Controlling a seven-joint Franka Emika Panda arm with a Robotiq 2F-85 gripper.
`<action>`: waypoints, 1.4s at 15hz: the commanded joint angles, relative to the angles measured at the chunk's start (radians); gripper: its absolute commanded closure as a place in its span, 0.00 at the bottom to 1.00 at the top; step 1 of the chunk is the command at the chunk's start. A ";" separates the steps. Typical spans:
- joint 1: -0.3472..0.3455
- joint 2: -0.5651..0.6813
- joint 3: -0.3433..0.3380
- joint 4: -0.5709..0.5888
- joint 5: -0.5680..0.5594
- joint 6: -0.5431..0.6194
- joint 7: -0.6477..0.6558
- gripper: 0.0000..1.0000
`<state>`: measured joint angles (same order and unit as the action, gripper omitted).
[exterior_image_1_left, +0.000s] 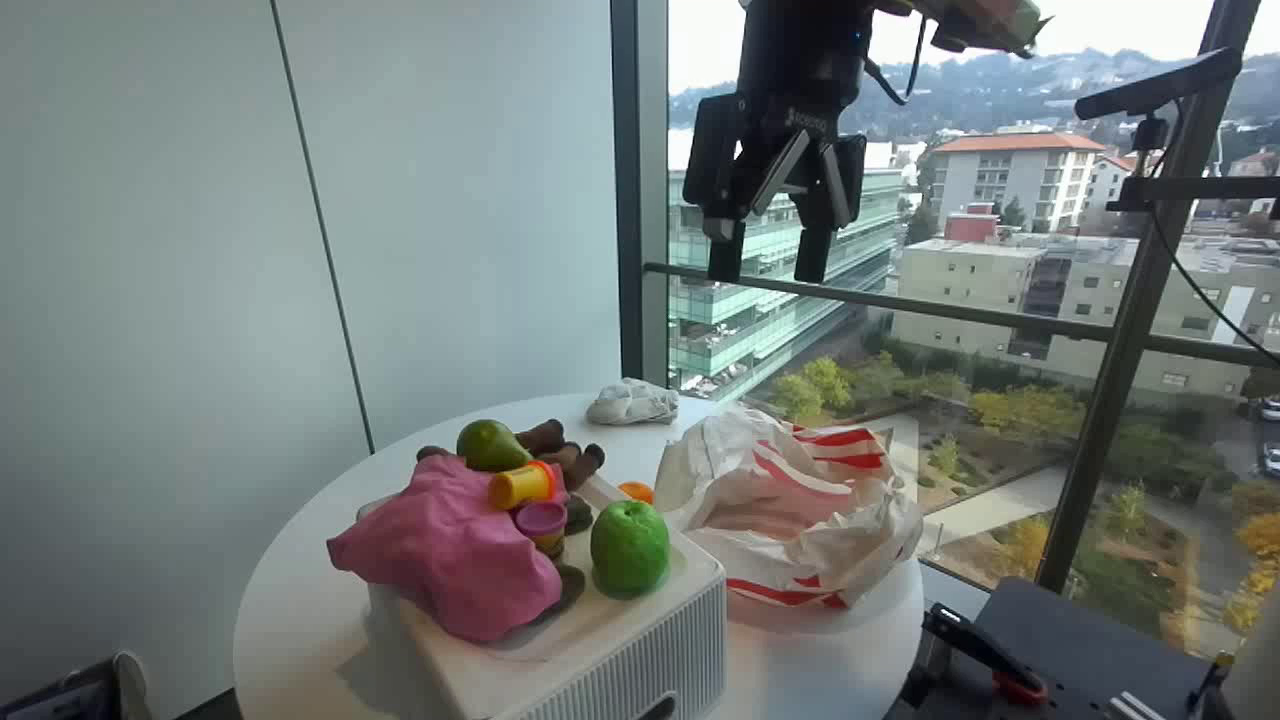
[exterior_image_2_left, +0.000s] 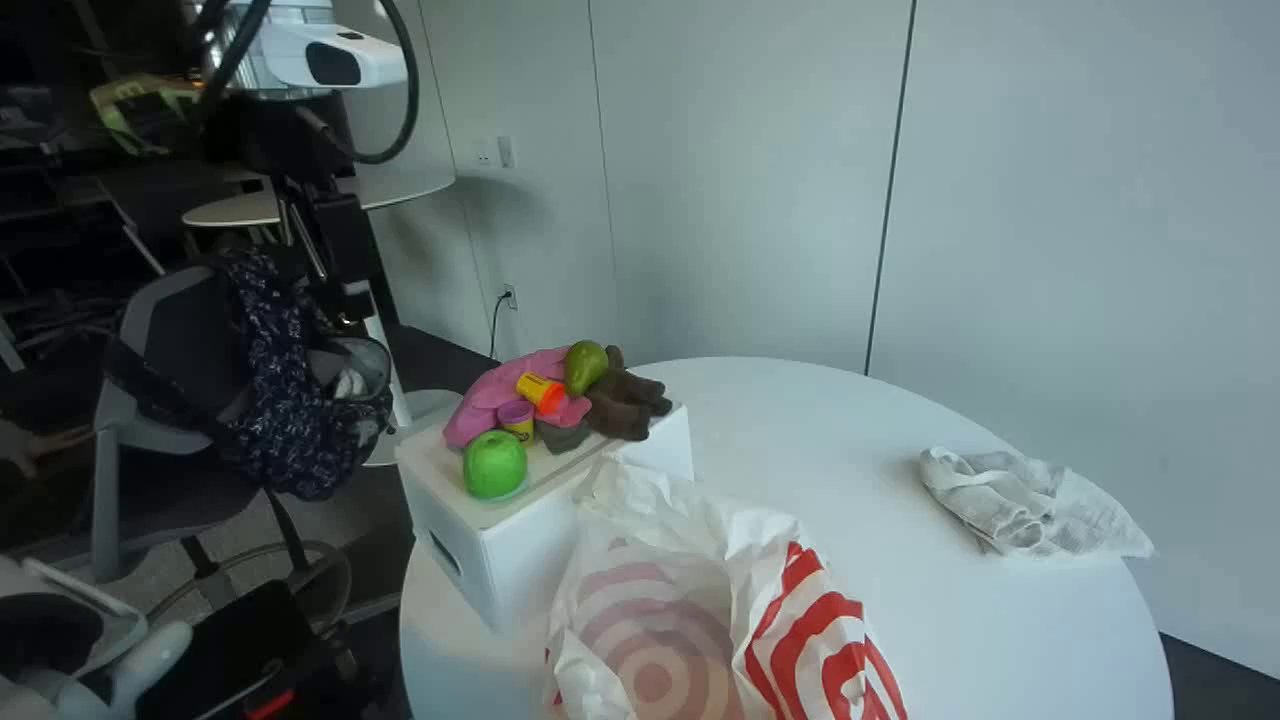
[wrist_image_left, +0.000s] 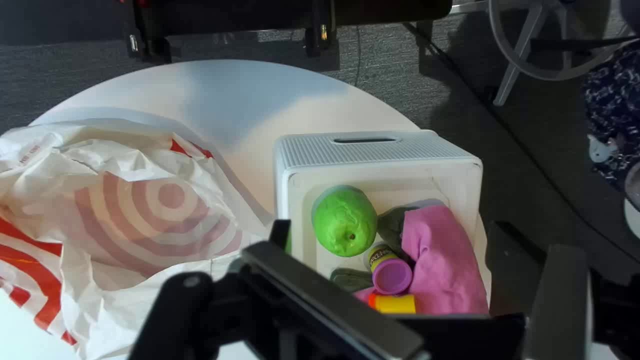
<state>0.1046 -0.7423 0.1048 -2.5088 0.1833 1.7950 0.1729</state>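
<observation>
My gripper (exterior_image_1_left: 768, 264) hangs high above the round table with its fingers spread and nothing between them. Below it, in the wrist view, a white ribbed box (wrist_image_left: 380, 150) carries a green apple-like fruit (wrist_image_left: 345, 220), a crumpled pink cloth (wrist_image_left: 445, 265) and a purple-lidded tub (wrist_image_left: 391, 276). A yellow tub (wrist_image_left: 397, 304) with an orange lid lies on its side on the cloth. Both exterior views also show a green pear (exterior_image_2_left: 585, 366) and a dark brown soft item (exterior_image_2_left: 625, 400) at the box's far end; the wrist view hides these behind the gripper.
A crumpled white plastic bag (exterior_image_2_left: 690, 590) with red rings lies open beside the box. A wadded greyish-white cloth or paper (exterior_image_2_left: 1030, 500) rests near the table's edge. Part of an orange object (exterior_image_1_left: 636, 491) shows between box and bag. A window (exterior_image_1_left: 1000, 300) stands behind the table.
</observation>
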 joint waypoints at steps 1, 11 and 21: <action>-0.010 0.000 0.007 0.007 0.005 -0.004 -0.006 0.00; -0.021 0.100 0.015 -0.039 0.026 0.107 0.015 0.00; 0.023 0.450 0.071 -0.106 0.012 0.562 0.038 0.00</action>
<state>0.1085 -0.3740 0.1630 -2.6314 0.1871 2.2738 0.1972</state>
